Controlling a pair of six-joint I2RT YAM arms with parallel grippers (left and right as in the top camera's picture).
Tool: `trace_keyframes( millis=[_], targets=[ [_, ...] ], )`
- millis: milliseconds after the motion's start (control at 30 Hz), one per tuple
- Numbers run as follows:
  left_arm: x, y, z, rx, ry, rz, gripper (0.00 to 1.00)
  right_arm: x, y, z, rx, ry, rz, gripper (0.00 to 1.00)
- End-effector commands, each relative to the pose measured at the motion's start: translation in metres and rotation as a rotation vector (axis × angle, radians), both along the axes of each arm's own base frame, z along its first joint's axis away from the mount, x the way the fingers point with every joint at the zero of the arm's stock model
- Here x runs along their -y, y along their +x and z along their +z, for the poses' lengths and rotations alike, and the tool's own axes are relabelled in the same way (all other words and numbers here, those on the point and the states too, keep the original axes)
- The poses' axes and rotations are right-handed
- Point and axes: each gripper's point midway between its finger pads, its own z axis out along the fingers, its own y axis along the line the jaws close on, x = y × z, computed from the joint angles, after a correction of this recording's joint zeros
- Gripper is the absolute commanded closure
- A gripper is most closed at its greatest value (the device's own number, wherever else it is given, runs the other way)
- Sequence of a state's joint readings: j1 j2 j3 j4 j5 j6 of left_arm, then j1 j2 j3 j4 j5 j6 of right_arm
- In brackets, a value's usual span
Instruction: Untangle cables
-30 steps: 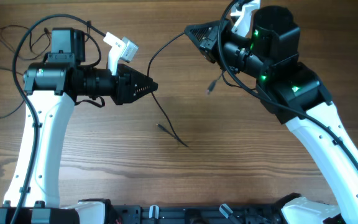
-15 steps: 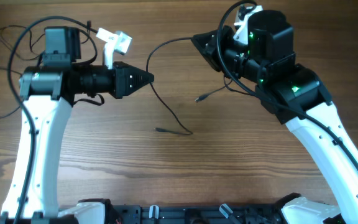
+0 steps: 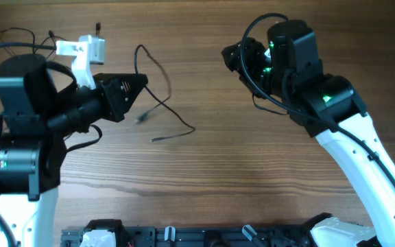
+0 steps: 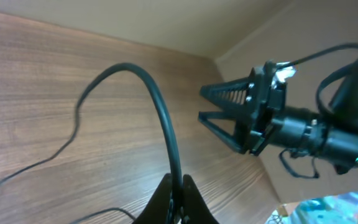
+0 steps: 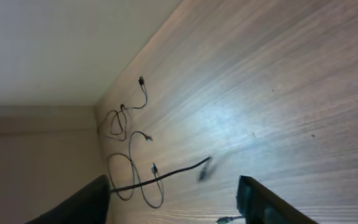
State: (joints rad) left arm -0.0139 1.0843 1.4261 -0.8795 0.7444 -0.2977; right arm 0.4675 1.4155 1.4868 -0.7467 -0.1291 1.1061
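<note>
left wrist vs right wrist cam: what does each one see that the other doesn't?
Left wrist only: the left gripper shut on a thin black cable that arcs up from its fingers, and the right gripper seen from outside, open and empty.

Right wrist only: loose cables lying in loops with small plugs near the far edge, framed by the right gripper's own spread fingers.

Both: the wooden table and slender black cord. I cannot tell whether the cord nearest the right wrist camera is the held one.
</note>
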Motion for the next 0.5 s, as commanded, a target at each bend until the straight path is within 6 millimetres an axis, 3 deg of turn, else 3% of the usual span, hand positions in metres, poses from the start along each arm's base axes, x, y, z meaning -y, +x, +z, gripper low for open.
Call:
trace_keyframes(
  millis=[0,67,200,400,467],
  targets=[
    [-0.016,0.002,0.010,-0.016,-0.038,0.150,0.96,0.008,-0.002,0.000,0.004,-0.026,-0.021,0.25],
    [-0.049,0.010,0.002,-0.116,-0.077,0.423,0.96,0.010,-0.003,-0.002,-0.003,-0.033,-0.026,0.21],
    [-0.102,0.008,0.005,-0.127,-0.123,0.795,0.96,0.021,-0.004,-0.010,-0.024,-0.085,-0.070,0.16],
    [-0.163,0.013,-0.003,-0.176,-0.242,1.139,0.96,0.024,-0.005,-0.014,-0.035,-0.101,-0.077,0.16],
    [-0.201,0.010,-0.011,-0.219,-0.354,1.312,0.96,0.024,-0.004,-0.014,-0.034,-0.102,-0.079,0.16]
  ],
)
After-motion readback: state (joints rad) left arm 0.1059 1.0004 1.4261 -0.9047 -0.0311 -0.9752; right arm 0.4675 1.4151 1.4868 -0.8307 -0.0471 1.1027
